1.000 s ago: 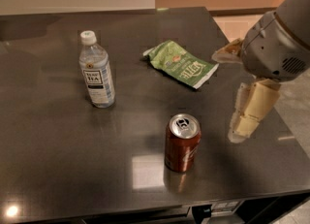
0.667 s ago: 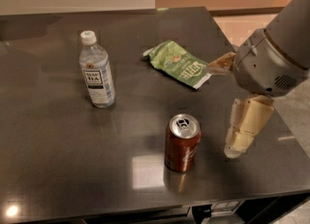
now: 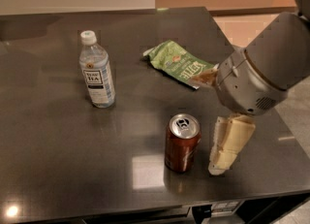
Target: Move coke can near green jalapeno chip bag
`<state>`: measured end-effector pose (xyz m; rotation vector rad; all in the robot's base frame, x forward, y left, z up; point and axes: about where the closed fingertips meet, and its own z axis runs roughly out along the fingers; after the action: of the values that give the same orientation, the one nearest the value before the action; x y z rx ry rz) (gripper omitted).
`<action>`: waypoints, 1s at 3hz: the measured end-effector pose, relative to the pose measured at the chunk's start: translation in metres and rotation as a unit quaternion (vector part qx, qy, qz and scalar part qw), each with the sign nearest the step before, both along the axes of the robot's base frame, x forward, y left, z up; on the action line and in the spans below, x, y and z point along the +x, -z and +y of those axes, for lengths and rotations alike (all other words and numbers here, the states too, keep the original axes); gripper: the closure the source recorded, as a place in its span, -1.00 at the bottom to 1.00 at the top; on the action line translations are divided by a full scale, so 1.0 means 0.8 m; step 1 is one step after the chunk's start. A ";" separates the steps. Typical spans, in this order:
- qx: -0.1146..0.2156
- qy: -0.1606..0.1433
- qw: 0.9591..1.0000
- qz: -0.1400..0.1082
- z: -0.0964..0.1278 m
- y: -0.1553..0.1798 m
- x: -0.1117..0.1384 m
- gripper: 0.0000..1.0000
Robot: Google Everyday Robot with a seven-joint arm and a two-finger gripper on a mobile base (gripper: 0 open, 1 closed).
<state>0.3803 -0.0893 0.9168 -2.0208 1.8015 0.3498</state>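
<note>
The coke can stands upright on the dark table, near the front edge, with its silver top and pull tab showing. The green jalapeno chip bag lies flat farther back and a little right of the can, its right end partly behind my arm. My gripper hangs down just right of the can, close beside it at about the can's height, and holds nothing that I can see. The grey arm housing fills the right side above it.
A clear tea bottle with a white cap stands upright at the left, well away from the can. The table's right edge runs just past my gripper and the front edge lies just below the can.
My gripper and arm have moved left, closing in on the right side of the can. The can, bag and bottle have not moved.
</note>
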 end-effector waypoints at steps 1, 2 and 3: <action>0.005 -0.006 1.000 0.003 0.014 0.012 -0.003 -1.00; 0.008 -0.008 1.000 0.009 0.022 0.019 -0.004 -0.65; 0.012 -0.009 1.000 0.017 0.027 0.020 -0.004 -0.17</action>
<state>0.3770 -0.0680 0.9004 -2.0267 1.7922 0.4120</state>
